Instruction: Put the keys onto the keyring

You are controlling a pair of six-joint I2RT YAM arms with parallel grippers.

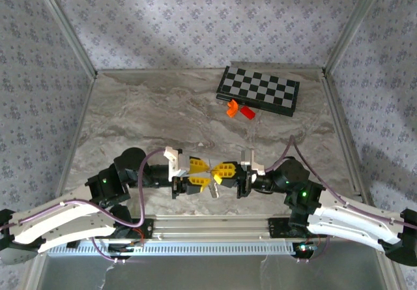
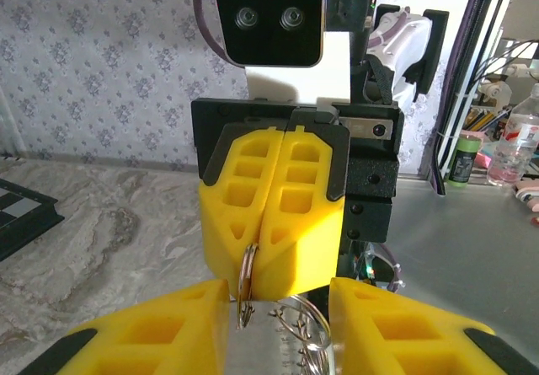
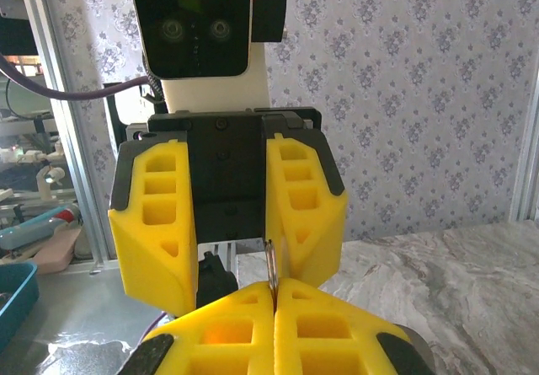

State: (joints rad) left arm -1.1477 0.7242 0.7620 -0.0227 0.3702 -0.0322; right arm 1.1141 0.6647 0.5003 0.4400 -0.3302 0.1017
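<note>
Yellow-fingered right pincer [image 3: 274, 295] of mine is clamped tight on the keyring [image 2: 247, 275], holding it mid-air above the counter [image 1: 163, 114] so my left pincer [image 2: 278, 303], jaws partway apart around what looks like a key [image 2: 282, 350] (can't tell if it's gripping), can thread it on.

Left arm [image 1: 58, 221] and right arm [image 1: 352, 221], lower frame corners: white shells, black joints, purple cables [image 1: 140, 166], green LEDs. Left tool [image 1: 206, 174] and right tool [image 1: 218, 174]: yellow ribbed fingers [image 2: 286, 198], black mounts.

Keyring [image 2: 246, 284] shiny metal, hand fingers [image 2: 253, 198] matt yel. plastic.
</note>
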